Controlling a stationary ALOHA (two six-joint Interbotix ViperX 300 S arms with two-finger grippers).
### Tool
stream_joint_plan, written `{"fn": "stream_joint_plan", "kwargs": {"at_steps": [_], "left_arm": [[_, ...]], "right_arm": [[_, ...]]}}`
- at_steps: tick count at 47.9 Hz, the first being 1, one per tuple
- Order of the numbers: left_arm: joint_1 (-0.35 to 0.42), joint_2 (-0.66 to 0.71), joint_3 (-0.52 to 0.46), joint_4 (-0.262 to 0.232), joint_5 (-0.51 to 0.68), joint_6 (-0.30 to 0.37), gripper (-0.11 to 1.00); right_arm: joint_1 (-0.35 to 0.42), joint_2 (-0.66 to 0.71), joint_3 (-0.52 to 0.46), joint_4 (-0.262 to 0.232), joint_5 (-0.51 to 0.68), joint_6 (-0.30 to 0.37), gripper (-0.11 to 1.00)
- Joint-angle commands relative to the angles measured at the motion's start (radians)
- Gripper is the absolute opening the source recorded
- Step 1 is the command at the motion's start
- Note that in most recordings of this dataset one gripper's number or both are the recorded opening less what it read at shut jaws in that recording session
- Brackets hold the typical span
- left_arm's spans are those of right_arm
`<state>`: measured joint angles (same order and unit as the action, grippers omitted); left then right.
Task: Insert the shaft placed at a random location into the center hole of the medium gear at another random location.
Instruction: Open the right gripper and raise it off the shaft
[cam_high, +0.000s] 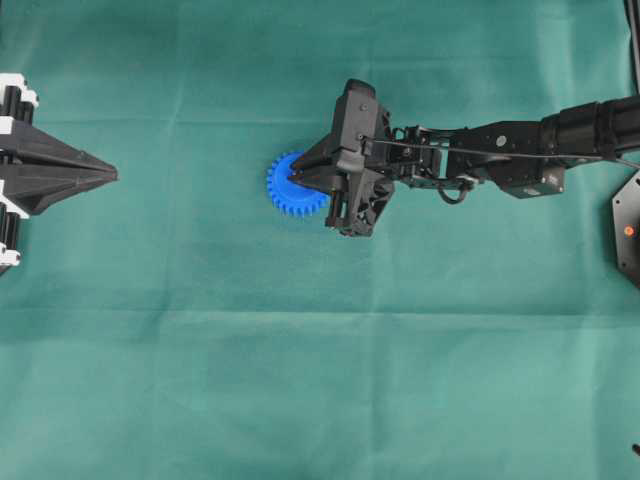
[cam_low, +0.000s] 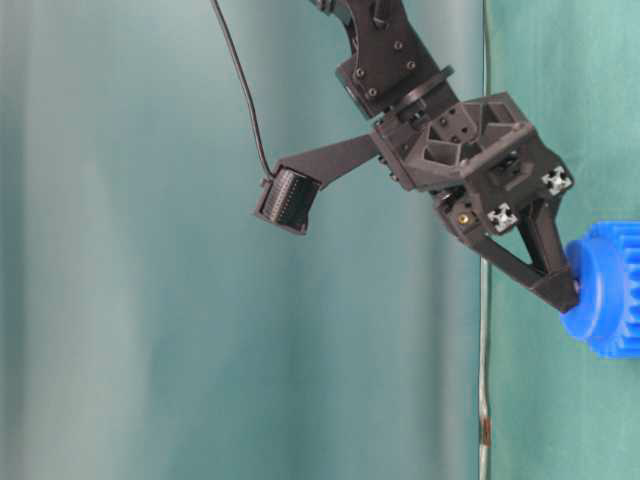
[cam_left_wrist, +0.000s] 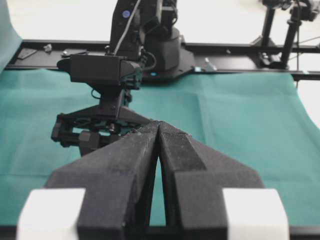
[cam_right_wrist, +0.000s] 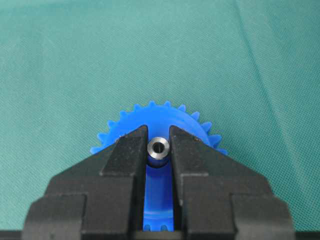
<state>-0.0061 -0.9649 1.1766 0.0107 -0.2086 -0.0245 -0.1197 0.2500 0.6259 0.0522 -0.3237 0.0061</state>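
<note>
We list first the green cloth-covered table (cam_high: 200, 380), creased in faint bands and filling the overhead view. Next, the black right arm (cam_high: 520, 145), reaching in from the right edge toward the middle; its right gripper (cam_right_wrist: 159, 149) has narrow jaws clamped on the small shiny silver metal shaft (cam_right_wrist: 159, 148), which stands upright between the fingertips with its round end face toward the wrist camera. We then note the black left gripper (cam_left_wrist: 158, 131), parked at the far left of the overhead view, well apart from everything else, its two fingers pressed together with nothing between them. Next, the bright blue plastic toothed medium gear (cam_high: 292, 190), lying flat on the cloth just left of centre, partly under the right gripper; the shaft sits over the gear's middle. We cannot see the center hole, which the shaft and fingertips cover, nor tell how far the shaft has entered it.
</note>
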Motion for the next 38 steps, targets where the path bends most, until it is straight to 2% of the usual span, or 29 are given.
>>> {"fn": "stream_joint_plan", "kwargs": {"at_steps": [1, 10, 13, 21, 23, 30, 38], "left_arm": [[0.003, 0.006, -0.023, 0.003, -0.006, 0.0, 0.0], [0.003, 0.006, -0.023, 0.003, -0.005, -0.002, 0.0], [0.003, 0.006, -0.023, 0.003, -0.006, 0.0, 0.0], [0.003, 0.005, -0.023, 0.003, -0.006, 0.0, 0.0], [0.003, 0.006, -0.021, 0.003, -0.006, 0.0, 0.0], [0.003, 0.005, -0.021, 0.003, -0.005, 0.0, 0.0], [0.003, 0.005, -0.023, 0.003, -0.006, 0.0, 0.0]], "right_arm": [[0.0, -0.015, -0.015, -0.002, 0.0, 0.015, 0.13], [0.0, -0.018, -0.021, 0.0, 0.0, 0.015, 0.16], [0.0, -0.025, -0.02, 0.002, 0.002, 0.015, 0.3], [0.0, -0.063, -0.012, 0.002, 0.003, 0.014, 0.78], [0.0, -0.078, -0.008, 0.002, 0.005, 0.014, 0.85], [0.0, -0.13, 0.017, 0.002, 0.009, 0.014, 0.72], [0.0, -0.19, 0.051, 0.002, 0.018, 0.014, 0.73]]}}
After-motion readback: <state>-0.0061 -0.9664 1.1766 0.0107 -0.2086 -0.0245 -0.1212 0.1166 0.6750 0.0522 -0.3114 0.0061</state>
